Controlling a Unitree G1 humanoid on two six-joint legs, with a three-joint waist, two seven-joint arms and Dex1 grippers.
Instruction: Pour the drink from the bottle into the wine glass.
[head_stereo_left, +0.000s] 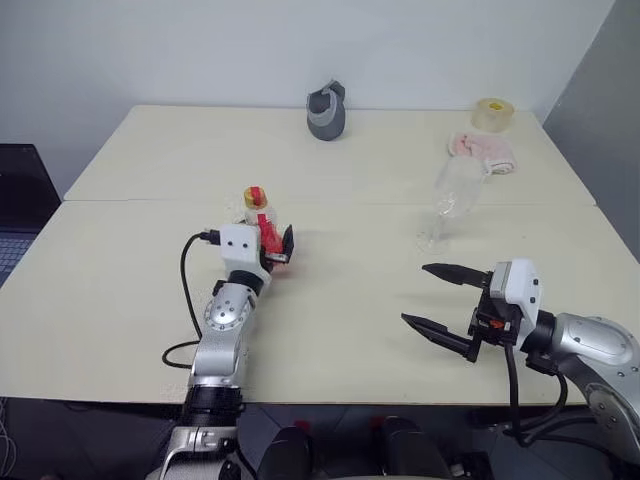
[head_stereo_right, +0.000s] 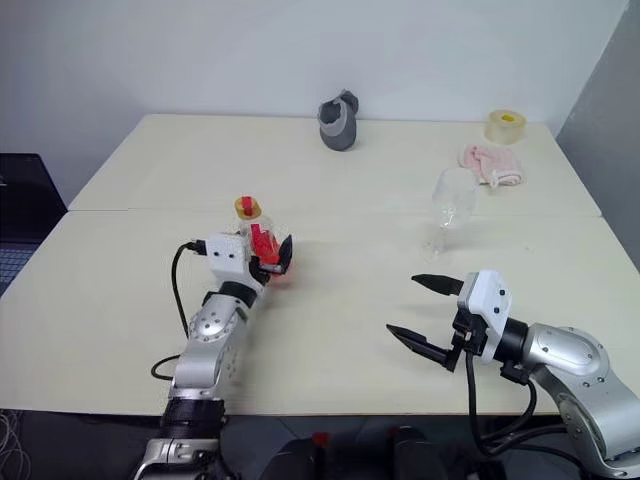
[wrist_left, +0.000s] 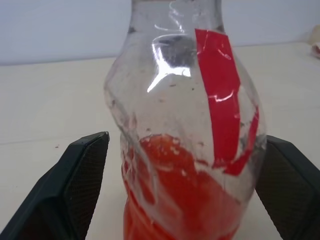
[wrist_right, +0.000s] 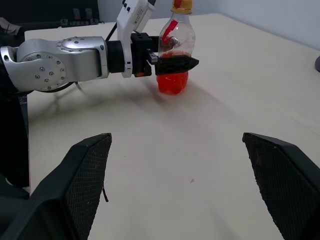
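The bottle (head_stereo_left: 259, 208) stands upright on the table, left of centre. It is clear plastic with a yellow cap and a red strip down its side. The drink (wrist_left: 180, 200) fills about its lower half. My left gripper (head_stereo_left: 270, 243) is open and level, with one finger (wrist_left: 80, 175) on each side of the bottle's lower body and a narrow gap showing on one side. The wine glass (head_stereo_left: 452, 198) stands empty and upright to the right, farther back. My right gripper (head_stereo_left: 415, 293) hovers open near the front edge, in front of the glass, pointing left toward the bottle (wrist_right: 175, 50).
A grey cup-like object (head_stereo_left: 326, 112) sits at the back centre. A tape roll (head_stereo_left: 492, 114) and a pink cloth (head_stereo_left: 483, 150) lie at the back right. The cream table (head_stereo_left: 350, 330) has a seam across it. A dark laptop (head_stereo_left: 20, 200) sits off its left side.
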